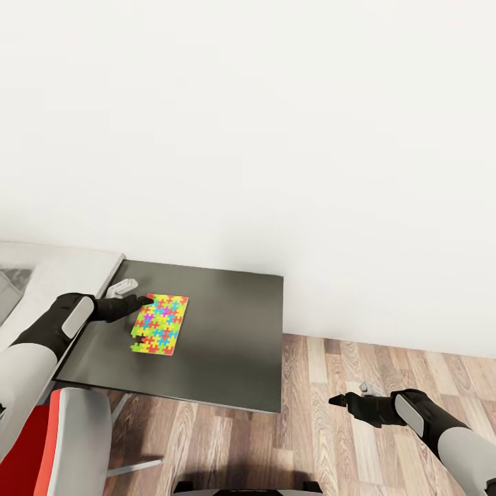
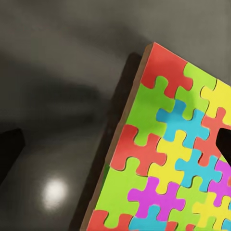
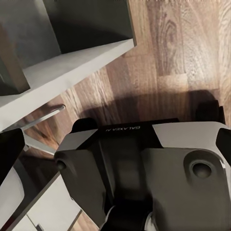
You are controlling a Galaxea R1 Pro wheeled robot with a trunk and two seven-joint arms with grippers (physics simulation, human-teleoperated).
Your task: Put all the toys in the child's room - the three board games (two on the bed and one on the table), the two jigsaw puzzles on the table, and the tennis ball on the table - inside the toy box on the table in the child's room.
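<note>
A multicoloured jigsaw puzzle (image 1: 160, 324) lies flat on the dark table (image 1: 227, 331), near its left side. My left gripper (image 1: 142, 301) is low over the puzzle's far left corner. In the left wrist view the puzzle (image 2: 173, 154) is seen close up, with the dark fingertips (image 2: 10, 150) wide apart on either side of its edge, so the gripper is open and holds nothing. My right gripper (image 1: 339, 399) hangs open over the wooden floor, right of the table's front corner, with nothing between its fingers.
A red and grey chair (image 1: 65, 441) stands at the table's front left. A bed (image 1: 48, 272) adjoins the table on the left. A white wall runs behind. Wooden floor (image 1: 386, 358) lies to the right. My own base (image 3: 144, 173) is below the right arm.
</note>
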